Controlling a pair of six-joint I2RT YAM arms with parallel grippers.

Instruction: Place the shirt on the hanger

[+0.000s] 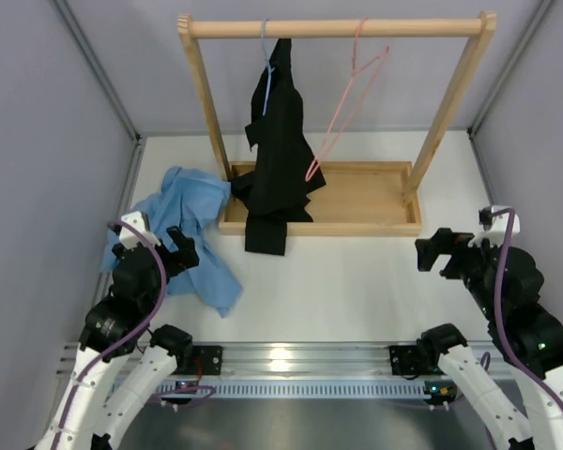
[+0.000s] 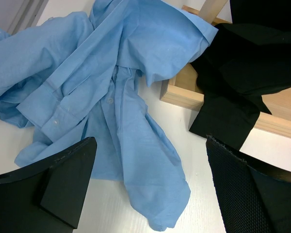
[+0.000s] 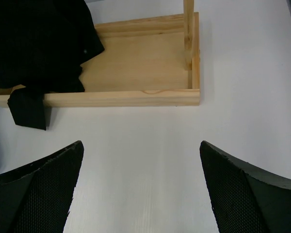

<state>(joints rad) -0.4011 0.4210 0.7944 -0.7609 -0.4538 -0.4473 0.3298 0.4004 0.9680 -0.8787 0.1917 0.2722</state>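
Note:
The light blue shirt (image 1: 183,230) lies crumpled on the white table at the left, one edge up against the wooden rack base; it covers the left and middle of the left wrist view (image 2: 111,92). The pink wire hanger (image 1: 345,103) hangs empty from the rack's top rail, right of centre. My left gripper (image 1: 181,250) is open and empty, well above the shirt. My right gripper (image 1: 432,253) is open and empty over bare table at the right (image 3: 141,148).
A wooden rack (image 1: 338,28) with a tray base (image 1: 357,202) stands at the back. A black garment (image 1: 280,141) hangs on a pale blue hanger (image 1: 266,56) and drapes over the tray's front edge (image 3: 34,53). Grey walls close both sides.

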